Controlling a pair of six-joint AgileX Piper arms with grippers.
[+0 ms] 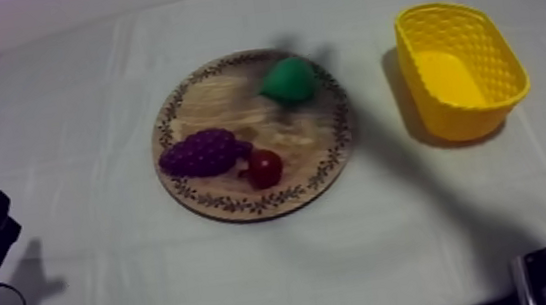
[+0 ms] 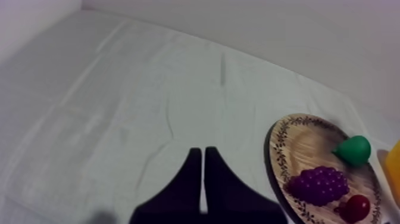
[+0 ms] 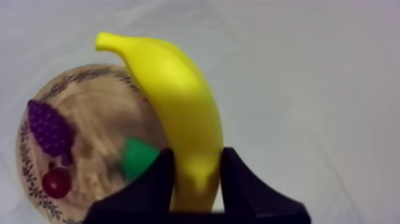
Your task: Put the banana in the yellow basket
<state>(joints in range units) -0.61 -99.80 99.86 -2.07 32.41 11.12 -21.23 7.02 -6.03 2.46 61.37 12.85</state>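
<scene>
Over the pear side of the wooden board (image 3: 89,110), your right tool (image 3: 196,179) is clamped on the banana (image 3: 178,101). There's one black finger on each side of its lower end, so the banana's up in the air, clear of the board. On the board you've got the pear (image 1: 288,80), the bunch of grapes (image 1: 202,154) and the small red fruit (image 1: 264,168), which sits just beside the grapes. The yellow basket (image 1: 461,69) is on the tabletop (image 1: 80,109), apart from the board, out past the pear. Your left tool (image 2: 204,179) is well away from the board on the grapes side, fingers pressed together on nothing, over bare cloth.
</scene>
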